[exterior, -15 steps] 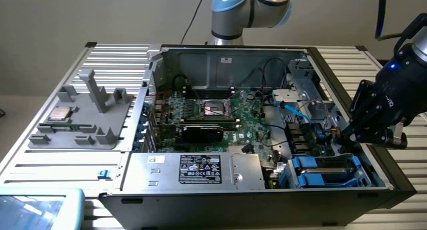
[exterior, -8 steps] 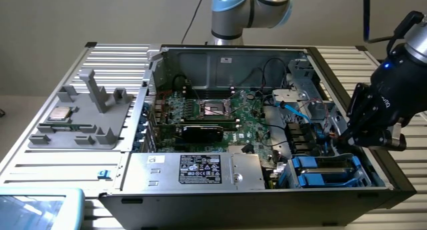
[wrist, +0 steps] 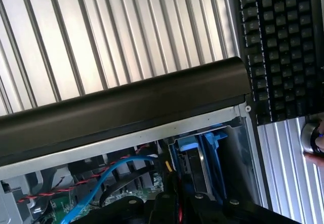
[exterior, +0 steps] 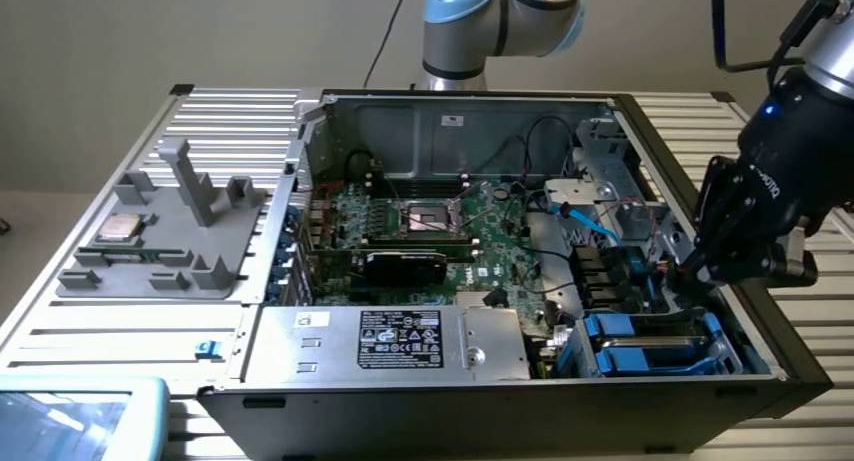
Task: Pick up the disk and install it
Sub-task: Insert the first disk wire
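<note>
Slatted table (exterior: 94, 316) carries open case (exterior: 441, 411), lying side-up so its bays are reachable from above. Gripper (exterior: 694, 279) closed, apparently holding a cable, low at case corner on exterior view's right. Disk (wrist: 192, 155) on edge in bay below, blue rails guiding it.

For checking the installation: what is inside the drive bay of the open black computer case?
Bright blue plastic rails show. The black gripper hangs over the drive bay on the exterior view's right side; what lies beneath it is hidden.
</note>
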You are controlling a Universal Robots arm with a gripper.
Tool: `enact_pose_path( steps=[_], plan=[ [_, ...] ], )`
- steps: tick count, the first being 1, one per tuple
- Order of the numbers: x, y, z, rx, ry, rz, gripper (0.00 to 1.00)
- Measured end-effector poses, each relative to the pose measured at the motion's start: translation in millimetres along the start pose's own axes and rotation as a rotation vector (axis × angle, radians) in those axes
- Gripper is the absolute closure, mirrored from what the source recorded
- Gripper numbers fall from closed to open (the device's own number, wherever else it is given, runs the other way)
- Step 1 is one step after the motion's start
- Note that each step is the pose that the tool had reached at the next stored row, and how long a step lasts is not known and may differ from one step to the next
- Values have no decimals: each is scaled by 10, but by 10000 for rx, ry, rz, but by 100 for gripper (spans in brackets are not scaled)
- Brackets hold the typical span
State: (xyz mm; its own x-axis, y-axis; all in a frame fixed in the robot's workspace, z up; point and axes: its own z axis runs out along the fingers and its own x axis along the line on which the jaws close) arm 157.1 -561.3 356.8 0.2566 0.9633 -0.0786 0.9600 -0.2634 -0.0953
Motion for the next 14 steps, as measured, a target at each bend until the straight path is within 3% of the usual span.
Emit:
enact_pose_path(
  steps=[1,2,13,14],
  plan=[
    [26,-8,-16,-27,-46,7,85],
    [44,-14,-19,-64,-163,20,85],
    [76,-29,-20,-574,-2064,240,85],
    [75,-29,-20,-592,-2127,248,85]
  ],
)
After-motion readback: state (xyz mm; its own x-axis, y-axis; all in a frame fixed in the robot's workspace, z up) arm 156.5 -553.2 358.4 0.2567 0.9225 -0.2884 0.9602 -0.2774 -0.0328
